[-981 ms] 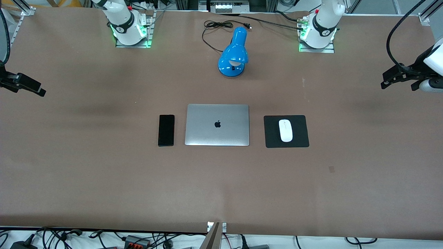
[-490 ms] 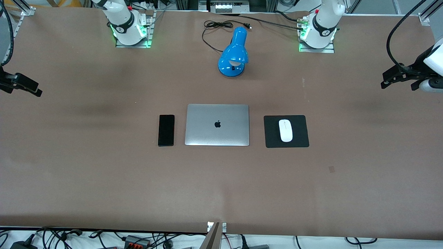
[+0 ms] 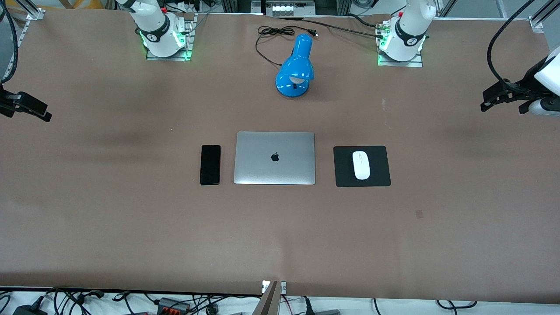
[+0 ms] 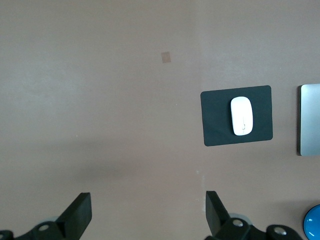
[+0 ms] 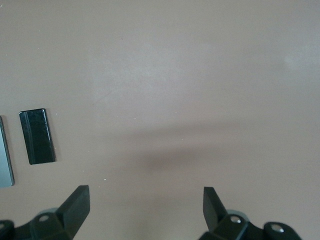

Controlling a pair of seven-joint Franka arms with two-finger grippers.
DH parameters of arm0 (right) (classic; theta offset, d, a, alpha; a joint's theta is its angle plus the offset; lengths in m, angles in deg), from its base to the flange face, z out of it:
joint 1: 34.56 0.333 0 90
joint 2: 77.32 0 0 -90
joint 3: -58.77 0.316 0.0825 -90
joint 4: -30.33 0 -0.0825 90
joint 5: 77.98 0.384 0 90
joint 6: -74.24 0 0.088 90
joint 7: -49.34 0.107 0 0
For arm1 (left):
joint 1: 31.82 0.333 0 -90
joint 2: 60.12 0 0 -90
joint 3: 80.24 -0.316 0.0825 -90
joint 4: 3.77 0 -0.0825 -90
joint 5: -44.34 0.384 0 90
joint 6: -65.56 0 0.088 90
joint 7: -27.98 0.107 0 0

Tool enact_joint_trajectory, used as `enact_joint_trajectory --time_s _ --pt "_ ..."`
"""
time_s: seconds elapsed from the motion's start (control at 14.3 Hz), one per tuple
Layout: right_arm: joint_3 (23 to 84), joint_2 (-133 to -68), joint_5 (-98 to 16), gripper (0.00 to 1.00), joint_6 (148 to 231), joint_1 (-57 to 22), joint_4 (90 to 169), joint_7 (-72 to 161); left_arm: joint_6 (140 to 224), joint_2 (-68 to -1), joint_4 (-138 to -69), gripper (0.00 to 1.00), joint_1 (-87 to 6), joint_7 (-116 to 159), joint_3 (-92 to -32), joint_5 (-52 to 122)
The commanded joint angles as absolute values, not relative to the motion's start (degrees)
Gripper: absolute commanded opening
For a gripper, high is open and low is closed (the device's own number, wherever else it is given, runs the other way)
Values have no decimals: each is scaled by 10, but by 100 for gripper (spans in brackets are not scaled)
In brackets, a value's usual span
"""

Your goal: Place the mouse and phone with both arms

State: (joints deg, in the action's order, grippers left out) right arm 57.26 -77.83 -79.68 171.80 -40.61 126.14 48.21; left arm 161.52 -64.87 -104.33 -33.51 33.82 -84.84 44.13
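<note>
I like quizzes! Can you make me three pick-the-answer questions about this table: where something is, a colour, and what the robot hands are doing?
1. Where is the small white oval mouse?
A. on the square black mouse pad
B. on the closed silver laptop
C. on the bare table

2. What colour is the glossy desk lamp?
A. red
B. blue
C. green

3. How are the left gripper and right gripper?
A. both holding something
B. one holding the slim black phone
C. both open, empty

Answers: 1 A, black pad shows all around the mouse. 2 B, its shade and base are blue. 3 C, the fingers stand wide apart over bare table.
</note>
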Motion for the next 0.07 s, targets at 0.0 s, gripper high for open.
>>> enact_joint_trajectory --time_s 0.0 --pt "575 -783 -803 100 1707 -411 1250 476 1605 -638 -1026 100 -337 346 -853 441"
